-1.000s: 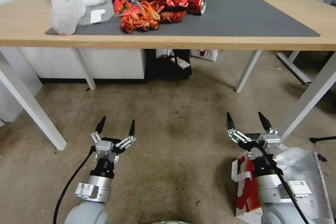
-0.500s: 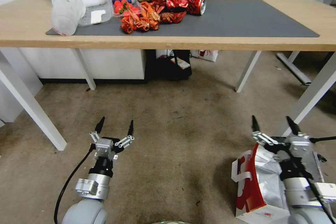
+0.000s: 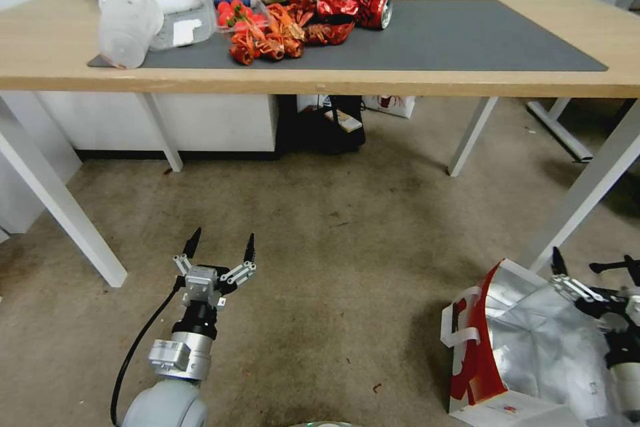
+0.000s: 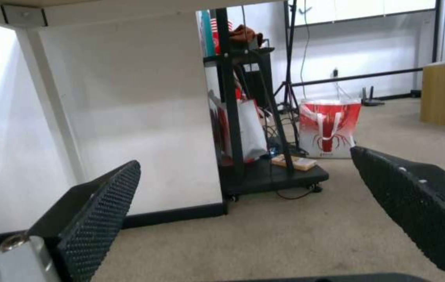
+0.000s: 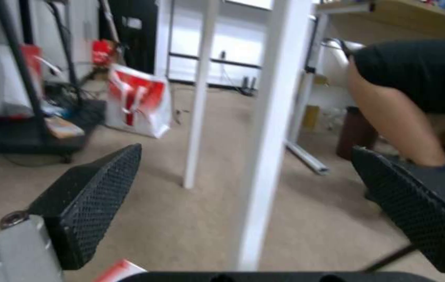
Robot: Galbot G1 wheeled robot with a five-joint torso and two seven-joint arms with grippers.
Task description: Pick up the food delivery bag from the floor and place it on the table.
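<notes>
My left gripper (image 3: 220, 247) hangs low over the floor (image 3: 333, 267) at about seven o'clock in the head view, its fingers spread apart and holding nothing; through its wrist camera I look under the table (image 3: 427, 83) at a small white red-printed bag (image 4: 329, 127) far off, which is not my target. The food delivery bag (image 3: 527, 347) lies on the floor at about five o'clock, well apart from my left gripper and off to its right. It lies tipped with its foil-lined mouth open upward and toward the table, one white strap handle (image 3: 460, 323) on its left face, its long axis running roughly from six toward twelve o'clock. My right gripper (image 3: 593, 267) is at the bag's far right rim, fingers wide apart and empty, just beside a white table leg (image 3: 580, 197). I judge the right arm much the nearer, so the grasp should fall to it.
</notes>
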